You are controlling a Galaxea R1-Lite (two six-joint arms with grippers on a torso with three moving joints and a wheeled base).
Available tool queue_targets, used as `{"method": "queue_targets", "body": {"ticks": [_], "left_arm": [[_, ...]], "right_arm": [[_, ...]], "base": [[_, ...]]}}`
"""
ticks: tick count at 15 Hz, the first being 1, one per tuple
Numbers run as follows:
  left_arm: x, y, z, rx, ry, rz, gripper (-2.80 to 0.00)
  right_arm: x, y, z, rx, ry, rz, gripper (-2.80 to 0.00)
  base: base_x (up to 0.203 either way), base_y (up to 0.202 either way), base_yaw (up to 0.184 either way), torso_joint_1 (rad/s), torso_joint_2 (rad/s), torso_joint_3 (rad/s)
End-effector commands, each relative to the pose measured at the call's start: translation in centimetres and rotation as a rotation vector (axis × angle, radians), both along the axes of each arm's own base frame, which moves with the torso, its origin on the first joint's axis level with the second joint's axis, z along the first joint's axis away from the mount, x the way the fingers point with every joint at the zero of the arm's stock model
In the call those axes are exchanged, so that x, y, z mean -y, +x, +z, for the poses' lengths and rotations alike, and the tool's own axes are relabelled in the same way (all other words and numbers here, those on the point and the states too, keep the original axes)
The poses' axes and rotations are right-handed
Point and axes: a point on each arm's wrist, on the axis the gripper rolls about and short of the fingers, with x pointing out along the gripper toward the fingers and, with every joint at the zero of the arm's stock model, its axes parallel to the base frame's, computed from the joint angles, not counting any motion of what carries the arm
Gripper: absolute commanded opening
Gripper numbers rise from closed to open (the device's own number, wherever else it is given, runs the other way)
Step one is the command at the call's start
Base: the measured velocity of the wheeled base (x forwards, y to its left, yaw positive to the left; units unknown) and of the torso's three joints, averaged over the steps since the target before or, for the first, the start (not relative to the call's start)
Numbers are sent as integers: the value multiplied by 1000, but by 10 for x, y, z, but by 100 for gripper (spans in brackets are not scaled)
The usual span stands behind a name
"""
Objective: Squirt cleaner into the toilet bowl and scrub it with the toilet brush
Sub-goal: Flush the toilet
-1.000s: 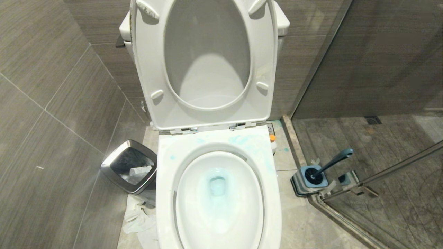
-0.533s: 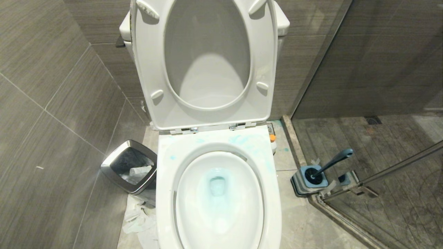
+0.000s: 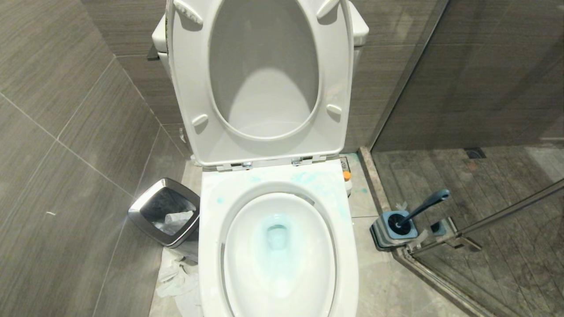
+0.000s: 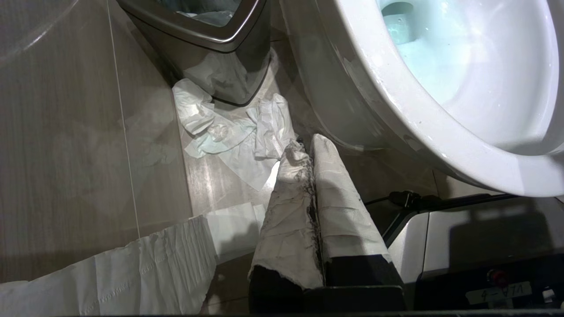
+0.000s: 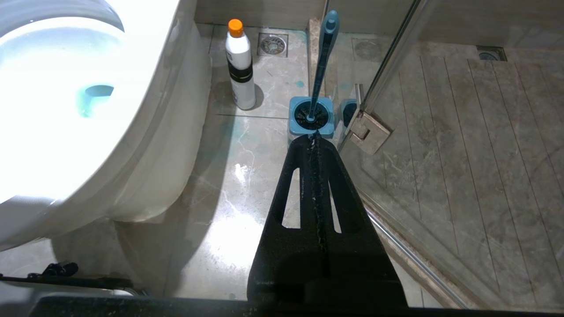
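The white toilet bowl (image 3: 211, 246) stands in the middle of the head view, seat and lid raised. Pale blue cleaner (image 3: 317, 180) is smeared on the back rim and tints the water (image 3: 276, 235). To the bowl's right, the toilet brush (image 3: 425, 204) stands in its blue holder (image 3: 394, 226). Neither arm shows in the head view. My left gripper (image 4: 306, 143), its fingers wrapped in white paper, hangs shut and empty low beside the bowl (image 4: 423, 119). My right gripper (image 5: 313, 138) is shut and empty, pointing at the brush (image 5: 324, 57) and holder (image 5: 310, 116), short of them.
A square steel bin (image 3: 165, 211) sits left of the toilet, with crumpled tissue (image 3: 176, 277) on the floor around it. A white bottle with an orange cap (image 5: 240, 66) stands by the toilet's base. A glass shower door (image 5: 396, 44) and its hinge (image 5: 368, 130) border the brush holder.
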Motion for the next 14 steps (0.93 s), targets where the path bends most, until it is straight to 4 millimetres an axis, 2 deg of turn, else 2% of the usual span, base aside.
{"method": "queue_targets", "body": {"ticks": [1, 14], "left_arm": [[0, 0, 0, -3, 1, 1, -280], [0, 0, 0, -3, -1, 1, -280]], "right_arm": [[0, 0, 0, 0, -1, 1, -280], [0, 0, 0, -1, -1, 1, -280]], "base": [[0, 0, 0, 0, 0, 0], [0, 0, 0, 0, 0, 0]]}}
